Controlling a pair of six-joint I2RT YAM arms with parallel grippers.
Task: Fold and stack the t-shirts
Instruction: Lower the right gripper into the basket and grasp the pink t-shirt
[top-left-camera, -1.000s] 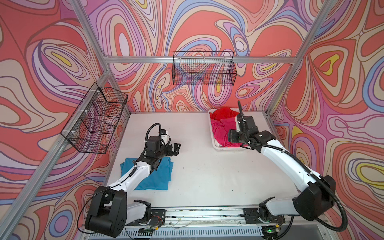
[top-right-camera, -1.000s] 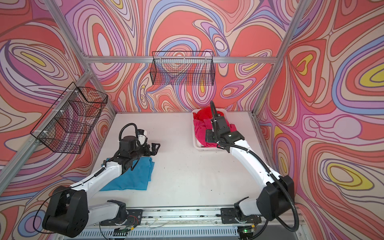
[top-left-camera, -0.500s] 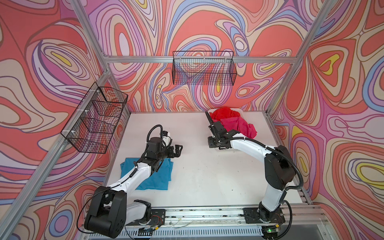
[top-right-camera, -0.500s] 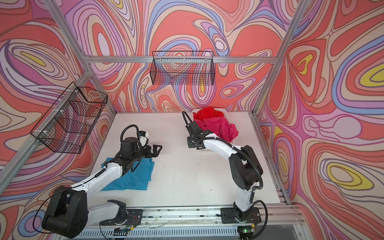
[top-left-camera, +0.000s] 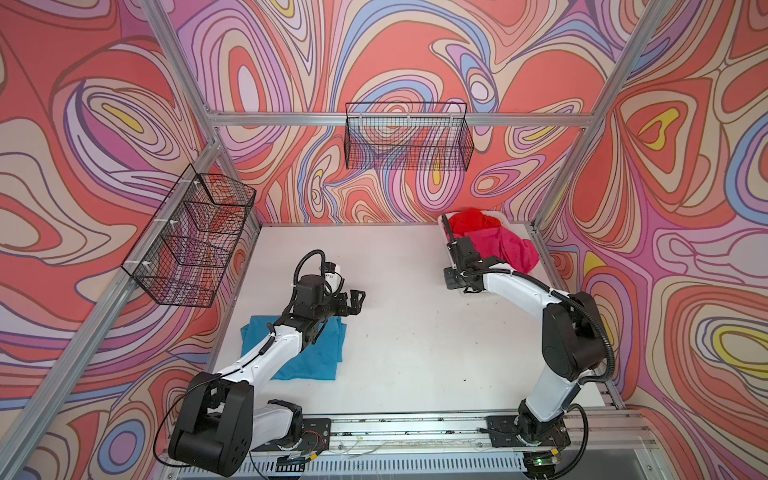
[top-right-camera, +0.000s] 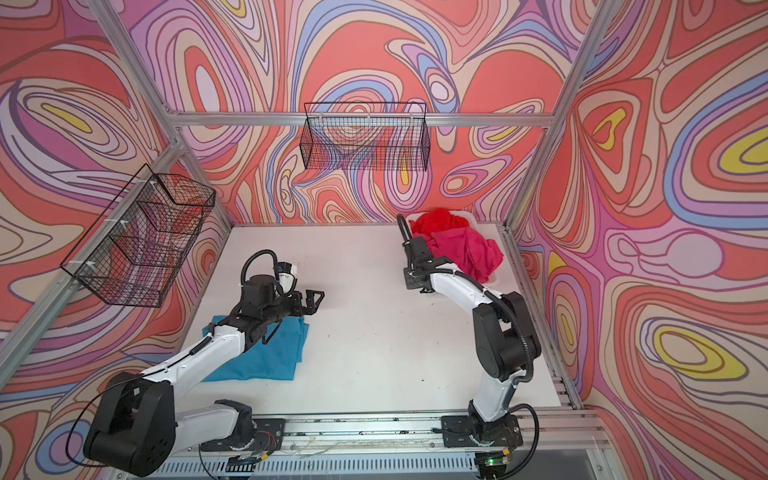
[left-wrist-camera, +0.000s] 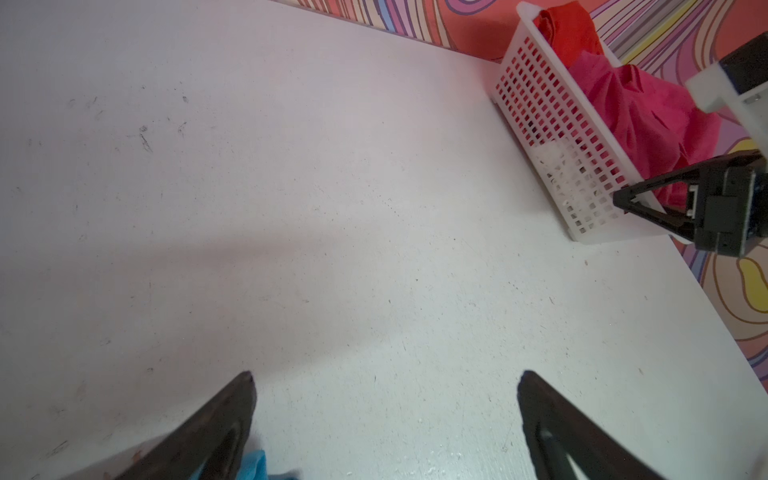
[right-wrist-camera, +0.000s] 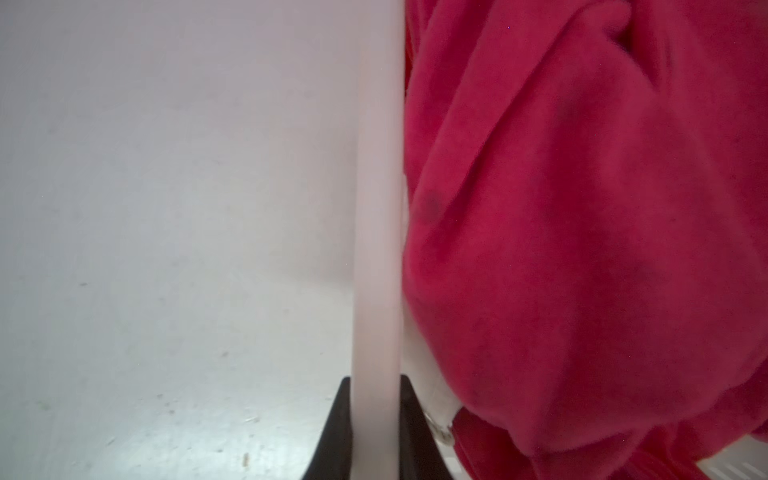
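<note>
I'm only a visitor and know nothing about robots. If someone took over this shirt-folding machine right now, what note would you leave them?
Left gripper: open and holding nothing, above the bare table just past the teal shirt.
Right gripper: closed on the rim of the white basket, not on cloth.
Shirts: the teal shirt lies on the table at the front left and looks folded. The pink shirt is draped over the basket. The red shirt is bunched at the basket's far end.
Done: one shirt folded, it seems.
Left: take out, fold and stack the pink and red shirts.
</note>
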